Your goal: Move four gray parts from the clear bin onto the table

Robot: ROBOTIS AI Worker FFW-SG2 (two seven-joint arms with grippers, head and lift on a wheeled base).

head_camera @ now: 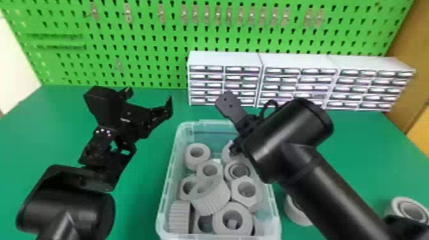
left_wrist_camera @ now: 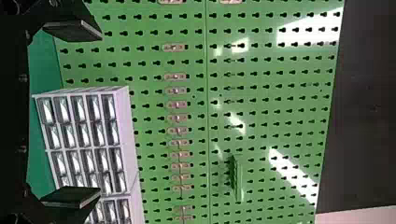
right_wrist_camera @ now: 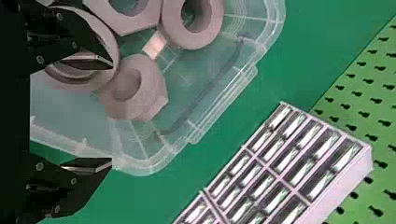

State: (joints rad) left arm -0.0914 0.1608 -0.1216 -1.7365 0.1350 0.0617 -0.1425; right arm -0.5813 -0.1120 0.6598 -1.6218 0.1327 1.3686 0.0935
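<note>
The clear bin [head_camera: 174,153] stands on the green table, holding several gray parts such as a ribbed ring [head_camera: 212,199] and a hexagonal one [head_camera: 245,190]. Over the bin's far right side is my right gripper [head_camera: 231,124], open. In the right wrist view my right gripper [right_wrist_camera: 111,114] has its fingers apart at the bin's rim [right_wrist_camera: 140,169], near a gray nut [right_wrist_camera: 135,88], with nothing held. Left of the bin, my left gripper [head_camera: 149,99] is raised and empty; in the left wrist view the left gripper [left_wrist_camera: 99,113] is open toward the pegboard.
Right of the bin, one gray ring [head_camera: 296,212] lies on the table, partly behind my right arm; another gray ring [head_camera: 410,210] is farther right. White drawer cabinets [head_camera: 223,59] stand at the back before the green pegboard [head_camera: 153,38].
</note>
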